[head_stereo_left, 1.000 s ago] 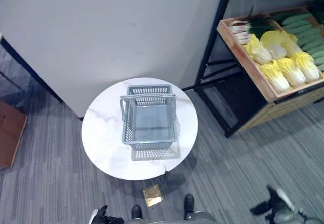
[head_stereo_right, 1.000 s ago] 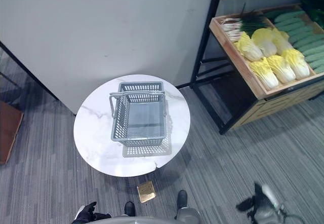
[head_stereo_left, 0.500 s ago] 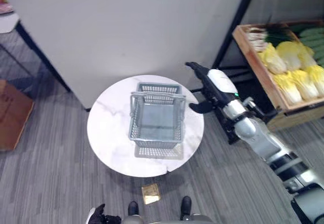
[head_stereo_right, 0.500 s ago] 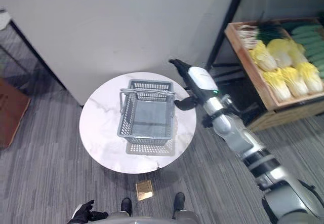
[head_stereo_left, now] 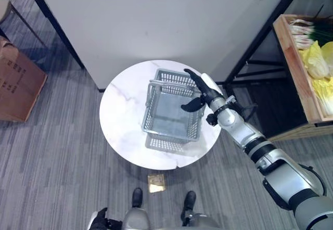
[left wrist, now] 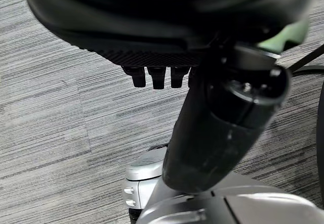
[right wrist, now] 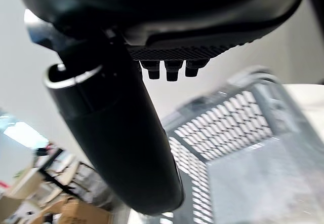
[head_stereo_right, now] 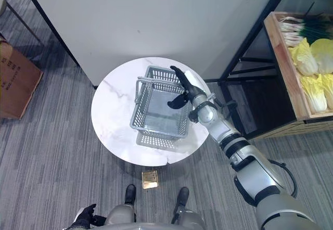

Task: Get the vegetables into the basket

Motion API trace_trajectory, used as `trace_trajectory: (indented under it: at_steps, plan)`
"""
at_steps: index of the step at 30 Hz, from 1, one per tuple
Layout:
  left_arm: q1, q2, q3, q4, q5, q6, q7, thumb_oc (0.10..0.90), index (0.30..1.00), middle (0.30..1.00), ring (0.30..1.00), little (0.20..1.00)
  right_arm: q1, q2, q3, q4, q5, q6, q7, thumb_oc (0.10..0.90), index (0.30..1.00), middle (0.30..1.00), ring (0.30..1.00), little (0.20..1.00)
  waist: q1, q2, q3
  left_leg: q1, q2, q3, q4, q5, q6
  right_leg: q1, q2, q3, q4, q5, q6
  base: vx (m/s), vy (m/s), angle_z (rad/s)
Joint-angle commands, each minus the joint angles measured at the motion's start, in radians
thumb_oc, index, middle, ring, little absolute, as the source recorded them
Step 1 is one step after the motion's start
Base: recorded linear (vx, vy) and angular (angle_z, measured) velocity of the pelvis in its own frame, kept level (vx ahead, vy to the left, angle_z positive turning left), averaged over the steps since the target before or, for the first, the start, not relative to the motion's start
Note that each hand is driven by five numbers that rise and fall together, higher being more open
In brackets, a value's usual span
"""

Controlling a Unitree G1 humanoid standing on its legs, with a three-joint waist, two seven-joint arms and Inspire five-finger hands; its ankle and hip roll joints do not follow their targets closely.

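Basket (head_stereo_left: 173,107) (empty) on table (head_stereo_left: 122,113)

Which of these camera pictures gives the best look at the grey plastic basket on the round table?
The right eye view: the whole grey plastic mesh basket sits on the round white marble table, with the right hand at its rim. The left eye view shows nearly the same. The right wrist view catches a close, partial stretch of mesh; the left wrist view faces carpet.
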Motion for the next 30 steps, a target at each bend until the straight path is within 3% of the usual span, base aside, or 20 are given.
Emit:
trace_trajectory:
  at_steps: [1, 16, 22, 23, 24, 25, 30]
  plan:
    - [-0.028, 0.02, -0.063, 0.047, -0.041, -0.015, 0.007, 0.9, 1.0, 1.0, 1.0, 1.0, -0.204, 0.001, -0.032, 0.055, 0.05, -0.05, -0.067, 0.9, 1.0, 1.0, 1.0, 1.0, -0.008, -0.035, -0.021, -0.042, 0.01, 0.008, -0.007, 0.008, -0.018, 0.012, -0.079, 0.047, 0.0, 0.01, 0.101, 0.0, -0.003, 0.05]
    - [-0.065, 0.027, -0.103, 0.045, -0.057, -0.023, 0.024, 0.9, 1.0, 1.0, 1.0, 1.0, -0.35, 0.013, 0.018, 0.213, -0.002, -0.04, -0.098, 0.9, 1.0, 1.0, 1.0, 1.0, 0.015, -0.039, 0.004, -0.084, 0.011, -0.013, -0.007, 0.024, -0.021, -0.02, -0.074, 0.041, 0.0, 0.009, 0.1, 0.0, -0.003, 0.01]
    - [-0.074, 0.032, -0.11, 0.047, -0.062, -0.028, 0.026, 0.9, 1.0, 1.0, 1.0, 1.0, -0.366, 0.034, 0.071, 0.326, -0.093, -0.022, -0.08, 0.9, 1.0, 1.0, 1.0, 1.0, 0.021, -0.046, 0.009, -0.089, 0.007, -0.024, -0.007, 0.022, -0.018, -0.019, -0.074, 0.038, 0.0, 0.006, 0.099, 0.01, -0.004, 0.03]
    - [-0.074, 0.032, -0.113, 0.047, -0.062, -0.029, 0.026, 0.9, 1.0, 1.0, 1.0, 1.0, -0.365, 0.037, 0.081, 0.352, -0.112, -0.018, -0.078, 0.637, 0.632, 0.632, 0.632, 0.632, 0.021, -0.047, 0.011, -0.087, 0.006, -0.025, -0.007, 0.022, -0.018, -0.018, -0.074, 0.037, 0.0, 0.006, 0.099, 0.0, 0.0, 0.0]
    - [-0.074, 0.032, -0.115, 0.047, -0.063, -0.03, 0.025, 0.9, 1.0, 1.0, 1.0, 1.0, -0.367, 0.042, 0.079, 0.361, -0.112, -0.019, -0.08, 0.425, 0.336, 0.336, 0.336, 0.336, 0.022, -0.047, 0.012, -0.086, 0.006, -0.025, -0.007, 0.021, -0.017, -0.017, -0.074, 0.037, 0.0, 0.006, 0.099, 0.0, 0.0, 0.0]
    - [-0.075, 0.032, -0.116, 0.047, -0.063, -0.031, 0.026, 0.9, 1.0, 1.0, 1.0, 1.0, -0.366, 0.048, 0.083, 0.372, -0.121, -0.018, -0.079, 0.4, 0.3, 0.3, 0.3, 0.3, 0.023, -0.048, 0.014, -0.086, 0.006, -0.026, -0.007, 0.02, -0.016, -0.017, -0.074, 0.037, 0.0, 0.006, 0.099, 0.0, 0.0, 0.0]
    - [-0.079, 0.034, -0.129, 0.048, -0.052, -0.03, 0.027, 0.9, 1.0, 1.0, 1.0, 1.0, -0.37, 0.079, 0.115, 0.409, -0.183, -0.013, -0.078, 0.4, 0.3, 0.3, 0.3, 0.3, 0.025, -0.052, 0.015, -0.086, 0.005, -0.025, -0.007, 0.018, -0.014, -0.023, -0.073, 0.045, 0.0, 0.006, 0.098, 0.0, 0.0, 0.0]
